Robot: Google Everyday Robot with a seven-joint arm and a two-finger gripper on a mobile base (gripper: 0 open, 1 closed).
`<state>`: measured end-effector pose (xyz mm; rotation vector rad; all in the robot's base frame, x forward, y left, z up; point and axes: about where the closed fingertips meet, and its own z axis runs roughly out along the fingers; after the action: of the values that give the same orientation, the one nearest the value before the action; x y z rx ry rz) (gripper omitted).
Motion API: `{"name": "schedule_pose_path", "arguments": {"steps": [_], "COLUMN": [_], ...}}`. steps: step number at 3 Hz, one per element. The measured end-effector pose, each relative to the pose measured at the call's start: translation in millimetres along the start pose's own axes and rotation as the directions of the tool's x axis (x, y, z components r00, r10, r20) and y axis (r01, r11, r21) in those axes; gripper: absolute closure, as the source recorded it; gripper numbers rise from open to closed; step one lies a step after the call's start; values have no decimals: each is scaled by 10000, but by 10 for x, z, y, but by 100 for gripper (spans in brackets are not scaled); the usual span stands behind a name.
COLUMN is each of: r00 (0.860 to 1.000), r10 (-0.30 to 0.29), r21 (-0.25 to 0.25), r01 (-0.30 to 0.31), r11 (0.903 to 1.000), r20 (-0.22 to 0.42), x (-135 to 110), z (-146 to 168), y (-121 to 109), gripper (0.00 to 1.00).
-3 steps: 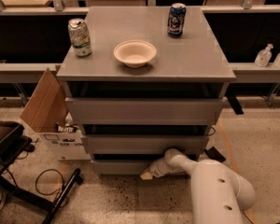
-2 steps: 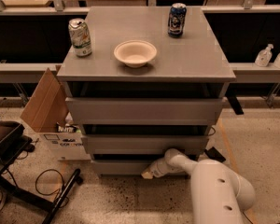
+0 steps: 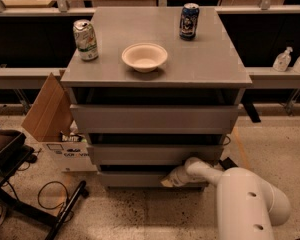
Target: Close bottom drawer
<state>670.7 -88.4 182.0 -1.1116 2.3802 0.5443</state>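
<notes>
Camera view: grey cabinet (image 3: 155, 74) is seen from above and in front, three drawer fronts stacked, arm entering from lower right
Task thing: bottom drawer (image 3: 130, 179) is the lowest front, just above the floor; a dark gap is seen between it and the middle drawer front (image 3: 140, 154)
Drawer state: judged nearly in, its front roughly under the middle one; full closure cannot be confirmed from this angle
Gripper: gripper (image 3: 167, 180) is placed low against the bottom drawer's front, right of its centre, pointed left and slightly down
Gripper opening: cannot be told; nothing is seen to be held
Step in hand: push phase is judged, tip appearing to touch the plain front, no handle to be grasped
Next move: a straight, level push into the cabinet is called for, so the tip is not slid off the flat front or driven into the floor
Arm pose: white forearm (image 3: 202, 168) is stretched low from the right across the drawer's right end; thick upper link (image 3: 250, 204) is set in the foreground
Cabinet top: bowl (image 3: 144, 57), green can (image 3: 85, 39) and blue can (image 3: 189, 21) are well apart from the arm
</notes>
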Motion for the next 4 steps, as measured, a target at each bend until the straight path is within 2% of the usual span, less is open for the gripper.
{"name": "schedule_pose_path", "arguments": {"steps": [3, 4], "r00": [9998, 9860], "r10": [-102, -1116], "r21": [-241, -1034], "r01": [98, 990], "r11": [9997, 9897], "r20": [-181, -1237], "x": [20, 197], "z": [38, -5], "y": [40, 368], "gripper": [100, 100]}}
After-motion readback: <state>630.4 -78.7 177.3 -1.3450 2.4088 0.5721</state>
